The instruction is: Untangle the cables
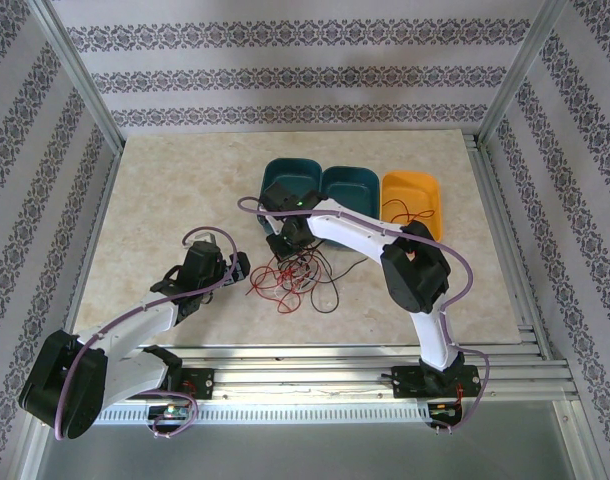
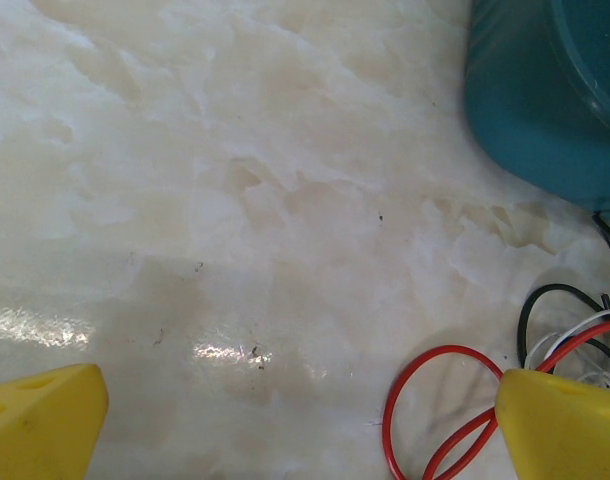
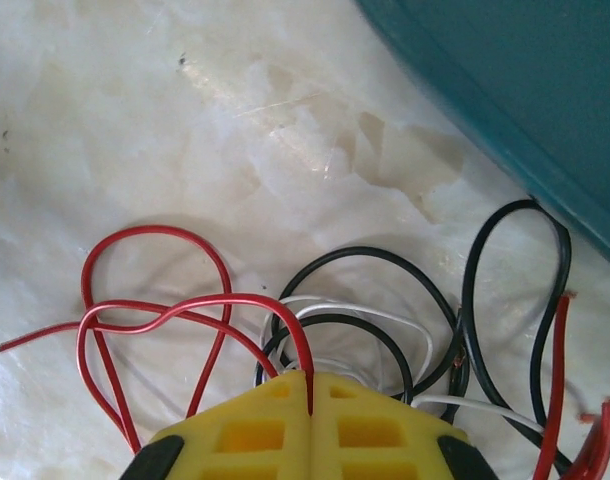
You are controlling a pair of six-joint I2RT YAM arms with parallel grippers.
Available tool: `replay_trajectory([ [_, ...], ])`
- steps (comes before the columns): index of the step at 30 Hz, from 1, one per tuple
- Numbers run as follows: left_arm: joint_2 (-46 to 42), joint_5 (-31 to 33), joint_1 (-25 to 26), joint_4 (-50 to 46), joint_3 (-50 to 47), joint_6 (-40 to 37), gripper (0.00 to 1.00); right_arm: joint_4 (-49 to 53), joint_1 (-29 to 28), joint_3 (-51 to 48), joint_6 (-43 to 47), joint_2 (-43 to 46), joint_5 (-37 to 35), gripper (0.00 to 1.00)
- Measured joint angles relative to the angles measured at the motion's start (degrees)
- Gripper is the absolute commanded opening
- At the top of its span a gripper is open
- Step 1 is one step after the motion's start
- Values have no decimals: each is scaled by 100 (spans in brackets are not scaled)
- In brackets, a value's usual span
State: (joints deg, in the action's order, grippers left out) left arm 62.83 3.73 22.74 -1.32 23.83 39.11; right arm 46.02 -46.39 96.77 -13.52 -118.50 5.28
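Observation:
The cables (image 1: 297, 272) lie as a loose tangle of thin red, black and white strands in the middle of the table. My right gripper (image 3: 311, 378) is over the tangle's far side, its yellow fingers shut on a red cable (image 3: 235, 299) that arches out of the seam. Black loops (image 3: 385, 255) and a white strand (image 3: 385, 315) lie just ahead of it. My left gripper (image 2: 300, 425) is open at the tangle's left edge with bare table between its fingers. A red loop (image 2: 405, 375) lies by its right finger (image 2: 565, 425).
Two teal bins (image 1: 290, 180) (image 1: 350, 185) and an orange bin (image 1: 413, 195) stand in a row behind the tangle. A thin red strand (image 1: 410, 213) lies inside the orange bin. A teal bin wall (image 3: 525, 100) is close to my right gripper.

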Motion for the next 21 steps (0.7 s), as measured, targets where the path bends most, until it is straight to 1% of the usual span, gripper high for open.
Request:
replay_trajectory([
  [5, 0, 0, 0, 0, 0, 0, 99, -74, -39, -11, 4, 35, 20, 0],
  [9, 0, -2, -2, 0, 0, 0, 99, -229, -103, -125, 33, 304, -4, 0],
  [16, 0, -94, -72, 66, -2, -2, 99, -592, -339, -348, 74, 1287, -372, 0],
  [21, 2, -326, -74, 199, -2, -13, 99, -905, -376, -645, 87, 1904, -570, 0],
])
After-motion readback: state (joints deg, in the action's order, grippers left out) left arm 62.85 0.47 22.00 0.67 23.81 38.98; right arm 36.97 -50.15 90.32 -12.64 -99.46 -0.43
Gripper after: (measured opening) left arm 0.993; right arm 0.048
